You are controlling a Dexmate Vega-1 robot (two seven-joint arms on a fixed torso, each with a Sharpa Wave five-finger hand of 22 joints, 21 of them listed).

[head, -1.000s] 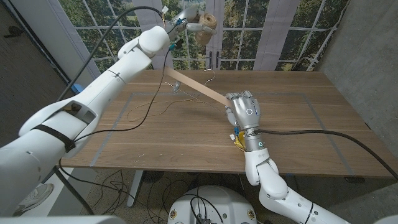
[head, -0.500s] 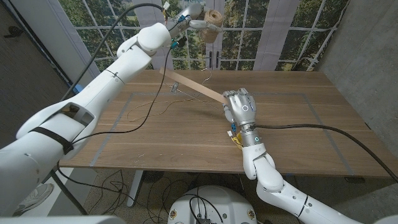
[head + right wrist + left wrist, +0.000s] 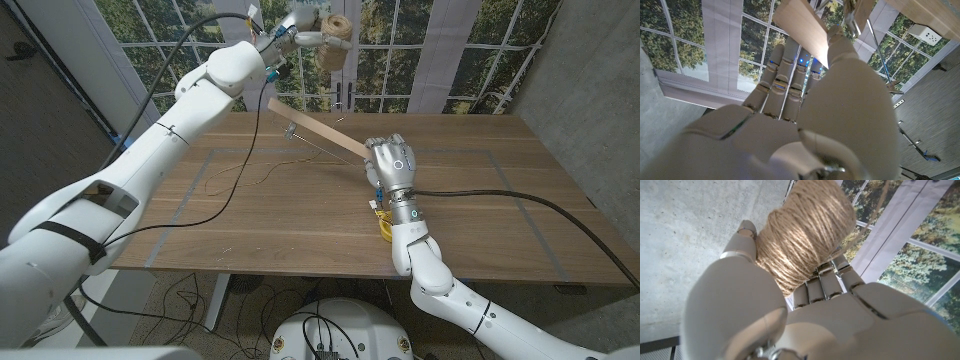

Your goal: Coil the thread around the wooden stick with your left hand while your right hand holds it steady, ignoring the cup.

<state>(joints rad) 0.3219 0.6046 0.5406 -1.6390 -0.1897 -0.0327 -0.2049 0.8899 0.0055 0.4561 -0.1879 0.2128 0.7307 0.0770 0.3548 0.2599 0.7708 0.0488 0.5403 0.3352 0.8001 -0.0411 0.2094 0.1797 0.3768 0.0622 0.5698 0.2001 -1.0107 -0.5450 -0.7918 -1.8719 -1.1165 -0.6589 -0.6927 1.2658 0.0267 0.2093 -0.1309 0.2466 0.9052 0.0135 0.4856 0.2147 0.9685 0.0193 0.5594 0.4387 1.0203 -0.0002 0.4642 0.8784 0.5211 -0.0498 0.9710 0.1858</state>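
Observation:
My left hand (image 3: 303, 24) is raised high above the table's far edge and grips a ball of brown twine (image 3: 336, 41). In the left wrist view the twine ball (image 3: 805, 230) sits between the fingers of that hand (image 3: 790, 310). My right hand (image 3: 392, 166) grips one end of the flat wooden stick (image 3: 315, 132), which slants up and away toward the far left, clear of the table. In the right wrist view the stick (image 3: 801, 26) juts out past the fingers of the right hand (image 3: 805, 115). A small metal clip (image 3: 291, 130) hangs on the stick. Loose thread (image 3: 236, 177) lies on the table.
The wooden table (image 3: 480, 215) has grey tape lines. A small yellow object (image 3: 381, 226) lies by my right wrist. A black cable (image 3: 500, 198) trails right from the right arm. Windows stand behind the far edge.
The right hand has tipped the stick so its far end stands higher. The left hand with the twine ball has shifted a little, staying high over the far edge.

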